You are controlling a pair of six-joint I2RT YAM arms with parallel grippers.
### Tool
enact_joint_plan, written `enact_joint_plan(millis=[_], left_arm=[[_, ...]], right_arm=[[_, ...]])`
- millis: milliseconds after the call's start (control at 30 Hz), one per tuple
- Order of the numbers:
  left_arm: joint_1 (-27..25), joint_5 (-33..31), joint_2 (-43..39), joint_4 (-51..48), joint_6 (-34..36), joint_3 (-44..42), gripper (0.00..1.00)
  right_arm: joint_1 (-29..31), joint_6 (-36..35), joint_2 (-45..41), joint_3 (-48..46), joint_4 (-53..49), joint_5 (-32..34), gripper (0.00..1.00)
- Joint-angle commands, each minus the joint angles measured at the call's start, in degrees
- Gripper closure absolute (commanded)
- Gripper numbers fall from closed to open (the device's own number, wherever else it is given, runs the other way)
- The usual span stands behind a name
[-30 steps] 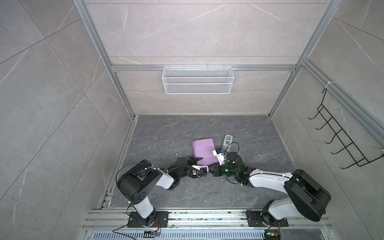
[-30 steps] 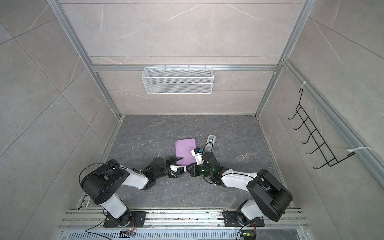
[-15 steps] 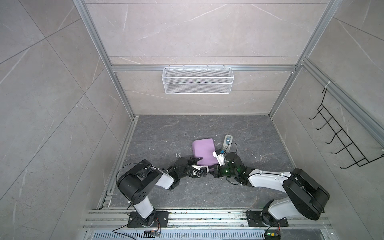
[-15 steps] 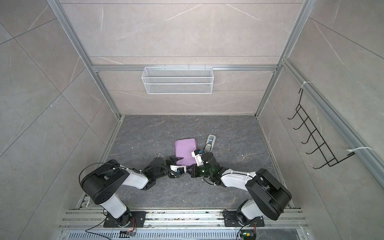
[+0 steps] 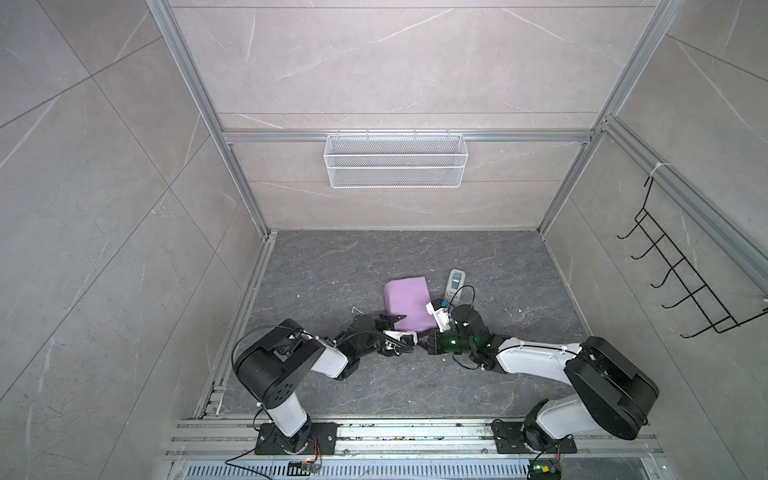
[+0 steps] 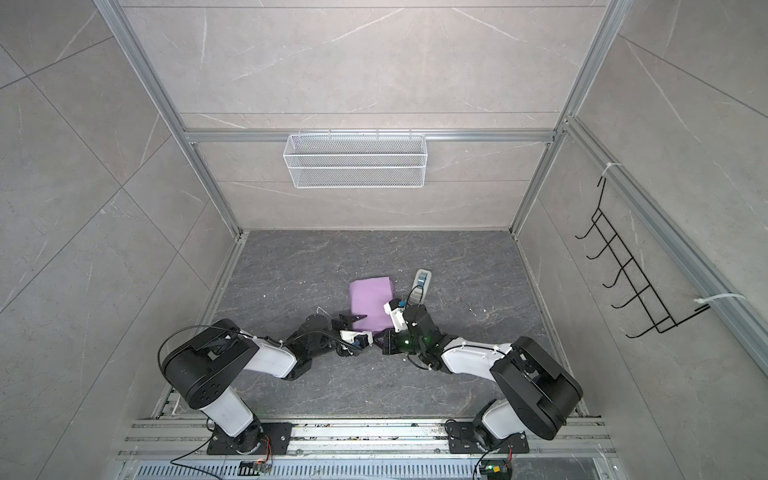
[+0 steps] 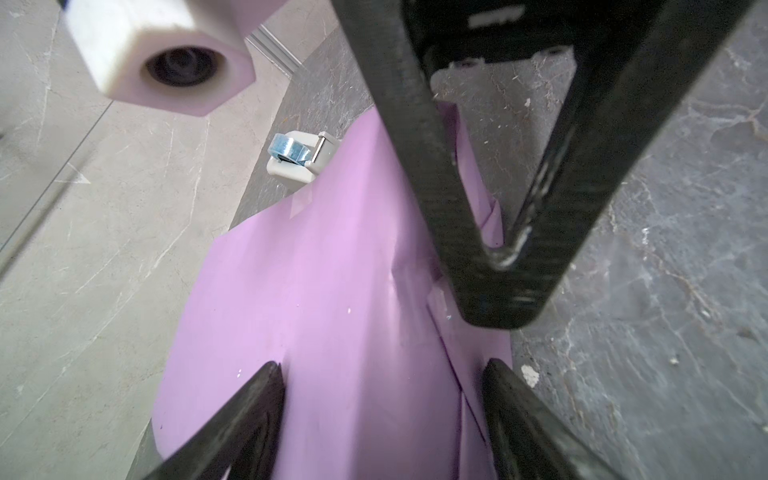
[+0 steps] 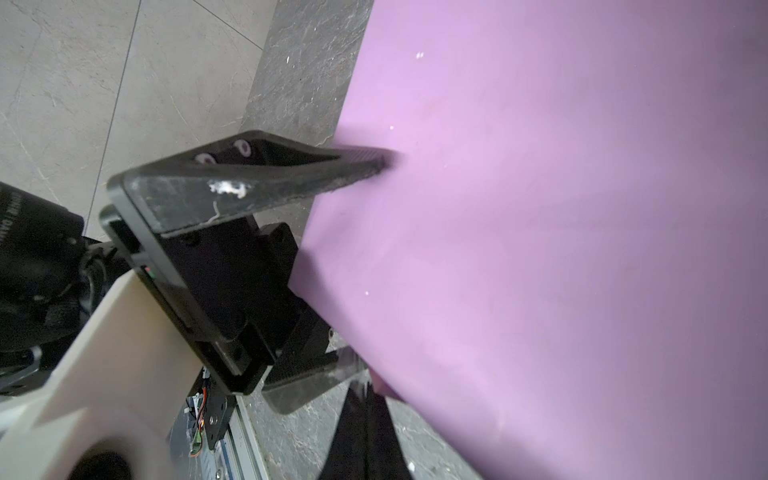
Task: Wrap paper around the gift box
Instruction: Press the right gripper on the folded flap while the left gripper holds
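Looking down in both top views, I find the paper (image 5: 406, 302) lilac side out, folded into a flat, box-shaped parcel on the dark floor (image 5: 332, 266), about midway between left and right and a little toward the near side; the gift box is hidden under it. A grey-white tape dispenser (image 5: 456, 283) lies just right of the parcel's far right corner. My left gripper (image 5: 401, 328) sits at the parcel's near left corner with its fingers apart; my right gripper (image 5: 427, 338) reaches in from the right to the near edge with its fingers together.

On the left wrist view, the left gripper's fingers (image 7: 249, 415) stand wide apart with the lilac sheet between them; whether they press it I cannot tell. The right gripper's closed tip (image 7: 498, 286) rests over a folded flap at the parcel's edge; I cannot tell whether any paper is pinched in it; the dispenser (image 7: 297, 160) shows beyond the parcel.

On the right wrist view, the lilac face (image 8: 540, 249) fills most of the frame; one left finger (image 8: 291, 174) touches it at its tip; the other lies at the paper's edge.
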Motion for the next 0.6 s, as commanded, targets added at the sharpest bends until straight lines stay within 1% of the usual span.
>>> enact_joint_plan(millis=[0,567], left_arm=[[0.6,0.2,1.6,-4.0,-2.0,0.4,0.24],[0.6,0.1,1.7,-4.0,-2.0,0.4,0.24]], right_arm=[[-0.4,-0.1,0.7,1.4,-0.7,1.1,1.00],[-1.1,-0.2,1.4,2.1,-1.5,1.5,1.00]])
